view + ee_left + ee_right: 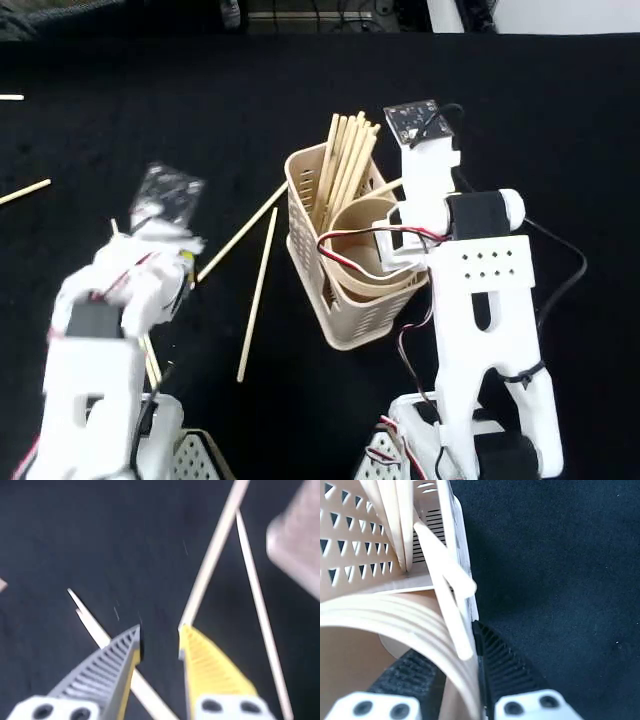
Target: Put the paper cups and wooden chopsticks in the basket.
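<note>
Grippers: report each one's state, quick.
Left gripper: open, holding nothing.
Right gripper: at the paper cups' rim, cannot be told.

The high view looks steeply down on the table [560, 90] from its 6 o'clock edge. Both wrist views sit close above it; the right's shares the basket [352, 325].

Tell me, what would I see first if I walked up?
The cream basket in the middle of the black table, with a bundle of chopsticks sticking up and stacked paper cups inside. Left of it, two loose chopsticks lie on the table, and the left pincer hangs open near them.
</note>
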`<state>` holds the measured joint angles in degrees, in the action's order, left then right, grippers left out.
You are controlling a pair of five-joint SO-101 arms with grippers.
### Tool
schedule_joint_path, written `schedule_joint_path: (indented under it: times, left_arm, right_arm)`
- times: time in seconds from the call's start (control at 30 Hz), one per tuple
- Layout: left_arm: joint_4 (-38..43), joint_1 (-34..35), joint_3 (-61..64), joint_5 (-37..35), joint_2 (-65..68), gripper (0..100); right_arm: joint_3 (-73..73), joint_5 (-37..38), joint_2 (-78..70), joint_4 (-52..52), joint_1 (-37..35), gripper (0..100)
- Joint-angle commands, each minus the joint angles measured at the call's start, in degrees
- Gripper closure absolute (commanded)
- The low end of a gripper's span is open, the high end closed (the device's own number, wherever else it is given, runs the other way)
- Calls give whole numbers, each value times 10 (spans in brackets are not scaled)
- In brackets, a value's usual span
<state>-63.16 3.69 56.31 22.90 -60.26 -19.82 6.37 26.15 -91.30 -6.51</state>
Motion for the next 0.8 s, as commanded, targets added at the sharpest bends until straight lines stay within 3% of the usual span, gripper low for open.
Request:
schedule_joint_path:
  times: [0.0,0.27,0.6,0.77]
  left_arm:
    - [-97,-24,-138,49,190,850]
    - [-132,-35,-355,49,482,850]
    - [-135,-87,-544,48,730,850]
    - [-132,-97,-660,-22,818,798]
  right_arm:
    - [-18,-5,-17,11,-25,988]
    - [-26,-4,-16,11,-24,988]
    - [-28,-2,-16,11,-24,988]
    - [-28,-1,-16,11,-24,988]
